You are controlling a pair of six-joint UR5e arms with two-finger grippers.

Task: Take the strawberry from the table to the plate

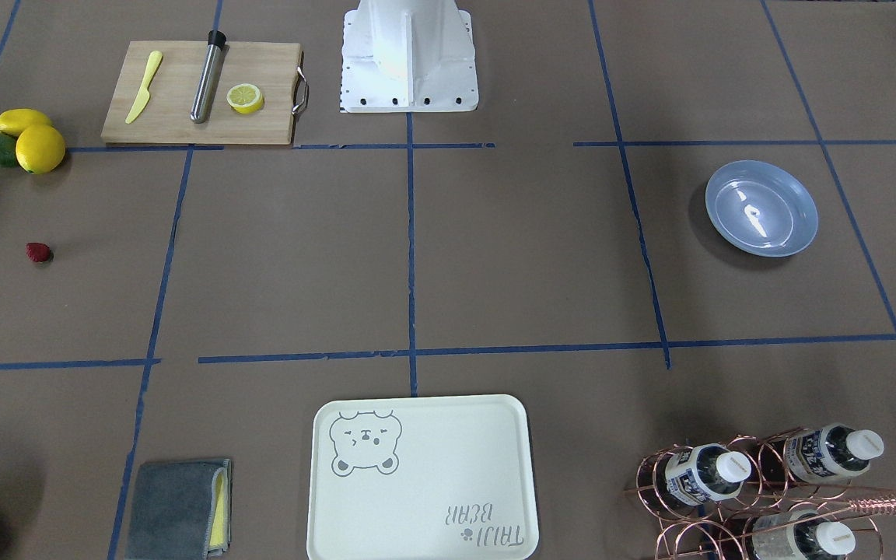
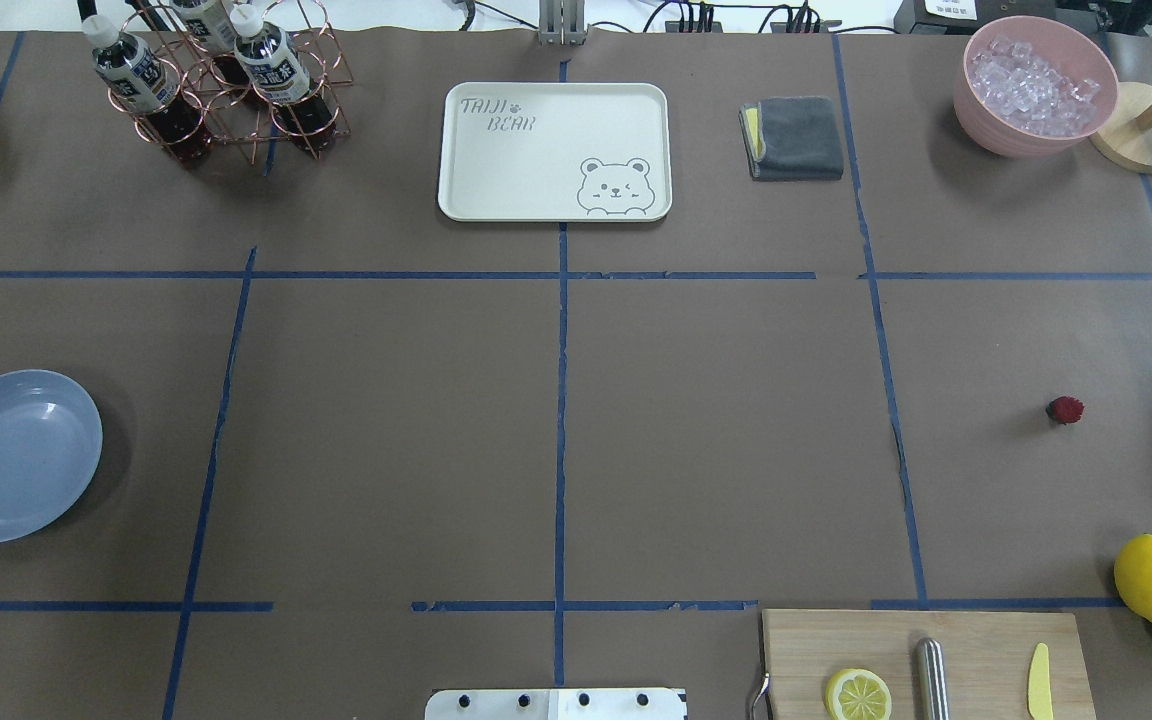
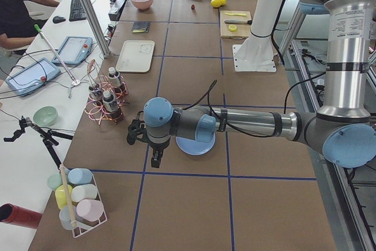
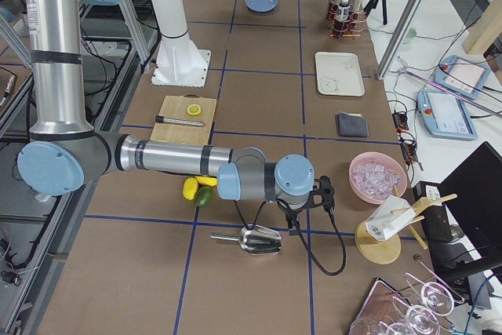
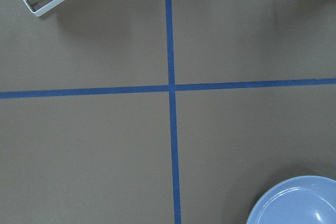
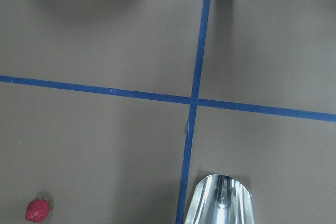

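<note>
Strawberry [image 2: 1064,409]: on the surface [image 2: 716,450], right of overhead frame; lower left in right wrist view.
Right hand [image 4: 323,196]: nearer, we judge; open.
Left hand [image 3: 136,135]: near plate [image 2: 16,455]; open.

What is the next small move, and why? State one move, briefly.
Probably shift the right gripper sideways until it hangs over the strawberry. The berry lies on the table in its right half and shows only in the right wrist view's lower-left corner, so the gripper is not yet above it. The plate is empty, far left.
</note>
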